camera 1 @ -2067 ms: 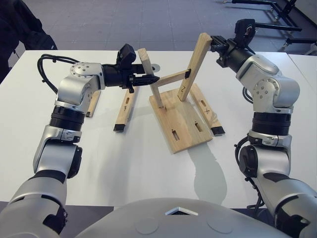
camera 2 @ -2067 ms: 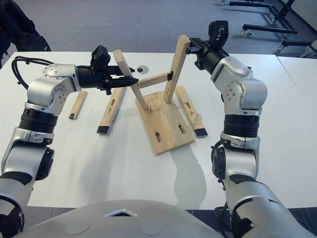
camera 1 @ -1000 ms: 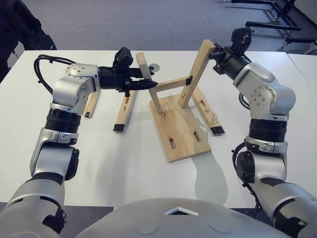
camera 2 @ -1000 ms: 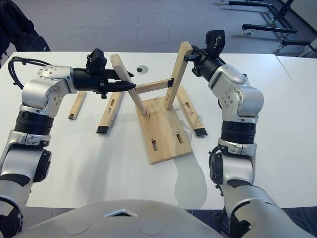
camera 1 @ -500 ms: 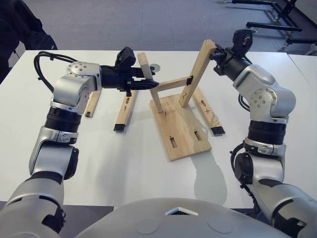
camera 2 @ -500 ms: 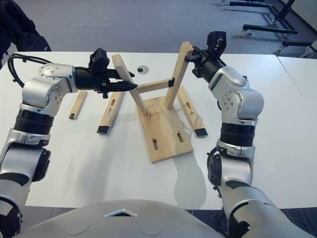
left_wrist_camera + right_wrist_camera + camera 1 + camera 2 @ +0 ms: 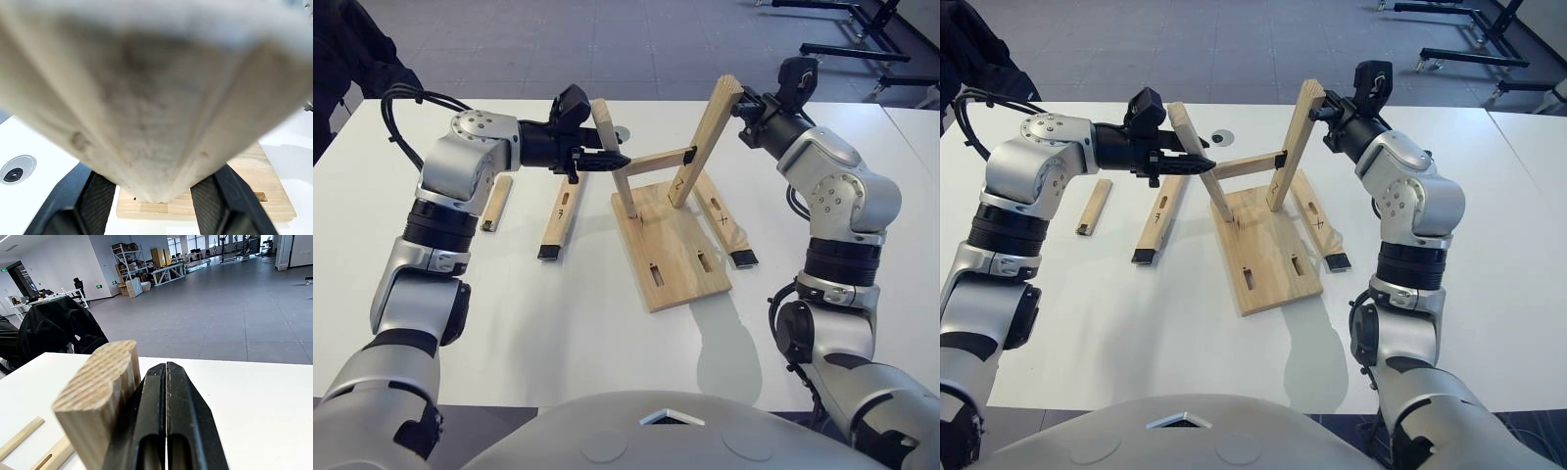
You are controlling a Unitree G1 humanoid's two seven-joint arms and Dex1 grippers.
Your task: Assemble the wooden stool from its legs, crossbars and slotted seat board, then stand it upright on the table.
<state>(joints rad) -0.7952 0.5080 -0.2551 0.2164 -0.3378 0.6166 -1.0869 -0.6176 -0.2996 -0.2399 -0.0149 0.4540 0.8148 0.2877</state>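
- White tabletop (image 7: 558, 323) carries every part.
- Slotted seat board (image 7: 680, 259) lies flat around the middle of the tabletop, slightly right of centre and closer to the far edge than the near one. Several of its slots are open.
- Right upright leg (image 7: 705, 137) stands with its foot on the far part of the board and its top tilts toward the right edge.
- Left upright leg (image 7: 615, 166) also has its foot on the board, near the board's far-left corner, and its top leans toward the left edge.
- Two loose legs lie flat. One (image 7: 558, 220) is left of the board and apart from it. The other (image 7: 724, 220) runs along the board's right side, just beside it.
- Crossbar (image 7: 656, 160) bridges the two upright legs about halfway up.
- Short crossbar (image 7: 494, 204) lies flat toward the left edge, beyond the left loose leg.
- Left gripper (image 7: 619, 160) is clamped on the left upright leg near the crossbar joint, one finger (image 7: 100, 193) on each side.
- Right gripper (image 7: 742, 101) is at the top end of the right upright leg, fingers pressed together with nothing between them, lying against the leg's side.
- Round grommet (image 7: 1222, 137) sits in the tabletop near the far edge.
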